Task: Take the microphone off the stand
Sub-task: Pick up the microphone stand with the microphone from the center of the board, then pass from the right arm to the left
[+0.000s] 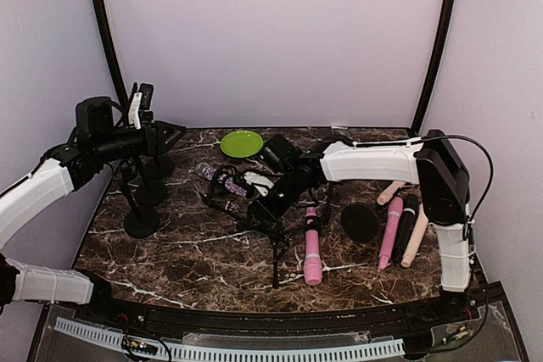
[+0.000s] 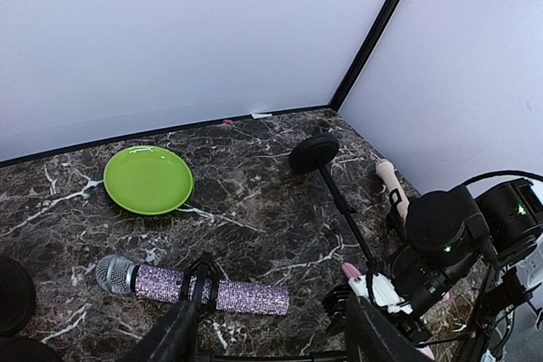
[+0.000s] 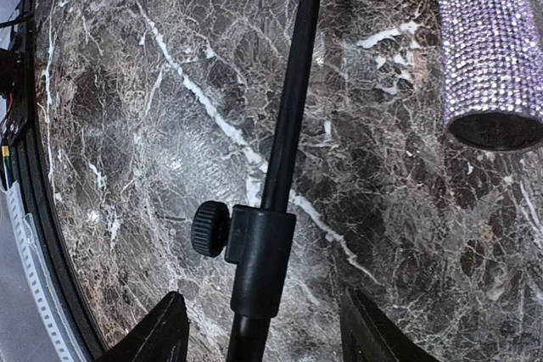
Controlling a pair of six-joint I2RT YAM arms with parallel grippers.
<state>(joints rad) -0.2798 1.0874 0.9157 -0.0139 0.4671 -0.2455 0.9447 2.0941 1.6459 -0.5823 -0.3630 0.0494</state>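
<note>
Dark marble with white veining forms the surface of the table (image 1: 170, 252), which is enclosed by pale lavender walls (image 1: 271, 40).

Task item: the microphone (image 1: 222, 180) has a body covered in silver-lilac glitter and a metal mesh head. It lies roughly horizontal near the centre of the table, in front of the green plate (image 1: 242, 143). A black clip (image 2: 204, 281) belonging to the stand (image 3: 293, 108) crosses the body about midway, so the microphone is seated in the stand. The stand is not upright; its pole runs low across the marble.

Left gripper (image 2: 276, 307): raised above the left part of the table and aimed toward the microphone. Its fingers are spread with nothing between them. They touch neither the microphone nor the clip.

Right gripper (image 3: 263, 294): reaches in from the right and sits low over the stand pole. Its fingers straddle the black collar (image 3: 259, 256), which carries a side knob. A gap shows on each side of the collar, so the jaws are apart and grip nothing. The hollow tail end of the microphone appears at the upper right of the right wrist view, apart from the fingers.

Other items: upright black stands (image 1: 142, 225) occupy the left edge of the table, beneath the left arm. A pink microphone (image 1: 312, 245) lies near the centre front. A round black base (image 1: 361, 222) and a group of handheld microphones (image 1: 391, 231) lie at the right side.
</note>
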